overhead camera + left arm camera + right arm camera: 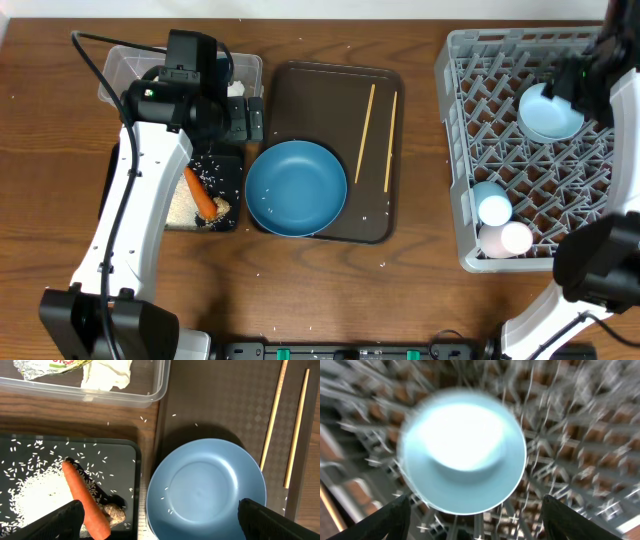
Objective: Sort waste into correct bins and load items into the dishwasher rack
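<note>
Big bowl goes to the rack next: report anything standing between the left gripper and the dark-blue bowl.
Nothing visible does. The left gripper hangs open just left of the bowl; the carrot lies off to one side in the black tray.

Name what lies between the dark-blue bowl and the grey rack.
In the overhead view, two wooden chopsticks lie on the brown tray between the dark-blue bowl and the rack; beyond the tray, only a strip of tabletop.
</note>
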You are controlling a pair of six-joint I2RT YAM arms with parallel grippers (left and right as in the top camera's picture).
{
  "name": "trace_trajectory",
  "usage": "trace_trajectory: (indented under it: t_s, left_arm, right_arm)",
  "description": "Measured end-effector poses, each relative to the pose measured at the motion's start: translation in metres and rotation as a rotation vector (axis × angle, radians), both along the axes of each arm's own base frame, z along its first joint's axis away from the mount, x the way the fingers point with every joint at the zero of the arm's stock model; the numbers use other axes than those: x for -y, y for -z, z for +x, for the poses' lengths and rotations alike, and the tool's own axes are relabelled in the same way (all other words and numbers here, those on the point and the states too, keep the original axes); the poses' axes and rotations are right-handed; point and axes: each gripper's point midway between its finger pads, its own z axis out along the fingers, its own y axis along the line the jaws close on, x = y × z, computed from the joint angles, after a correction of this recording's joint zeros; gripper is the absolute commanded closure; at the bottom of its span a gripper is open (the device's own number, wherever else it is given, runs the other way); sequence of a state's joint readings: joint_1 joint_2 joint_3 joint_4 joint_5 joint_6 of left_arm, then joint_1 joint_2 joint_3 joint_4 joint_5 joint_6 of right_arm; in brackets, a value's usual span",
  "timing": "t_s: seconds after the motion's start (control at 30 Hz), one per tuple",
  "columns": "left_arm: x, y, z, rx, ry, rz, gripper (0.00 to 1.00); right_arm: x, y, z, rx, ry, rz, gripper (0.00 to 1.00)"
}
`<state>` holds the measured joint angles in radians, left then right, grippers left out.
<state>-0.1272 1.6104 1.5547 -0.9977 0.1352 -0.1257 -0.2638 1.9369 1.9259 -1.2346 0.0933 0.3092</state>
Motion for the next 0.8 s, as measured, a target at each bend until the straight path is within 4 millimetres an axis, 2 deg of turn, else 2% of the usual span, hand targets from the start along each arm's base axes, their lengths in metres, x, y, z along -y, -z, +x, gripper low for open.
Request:
trace_trajectory:
  t_s: [0.17, 0.27, 0.37, 0.47, 0.5, 0.53, 0.63, 0.8]
  left_arm:
    - [0.000, 0.000, 0.000, 0.000, 0.000, 0.000, 0.02]
    - [0.000, 0.000, 0.000, 0.000, 0.000, 0.000, 0.02]
    - [0.000, 0.000, 0.000, 0.000, 0.000, 0.000, 0.02]
    - [0.000, 0.000, 0.000, 0.000, 0.000, 0.000, 0.02]
    - [0.000, 0.000, 0.000, 0.000, 0.000, 0.000, 0.02]
    - [0.000, 0.000, 0.000, 0.000, 0.000, 0.000, 0.02]
    - [0.000, 0.000, 0.000, 0.000, 0.000, 0.000, 0.02]
    - [0.000, 0.000, 0.000, 0.000, 0.000, 0.000, 0.02]
  right_arm:
    - [0.006, 0.056, -0.023, -0.110, 0.053, 0.113, 0.28]
    - [0.006, 0.076, -0.029, -0.132, 0.068, 0.139, 0.32]
    - [0.008, 0.093, -0.030, -0.125, 0.077, 0.150, 0.47]
    - [0.011, 0.100, -0.021, -0.078, 0.085, 0.152, 0.86]
    - [0.012, 0.101, -0.017, -0.058, 0.091, 0.151, 0.95]
    - [0.015, 0.099, -0.014, -0.045, 0.096, 0.137, 0.99]
    - [0.026, 0.088, -0.013, -0.006, 0.128, 0.119, 0.99]
    - [0.026, 0.079, -0.013, 0.004, 0.105, 0.109, 0.99]
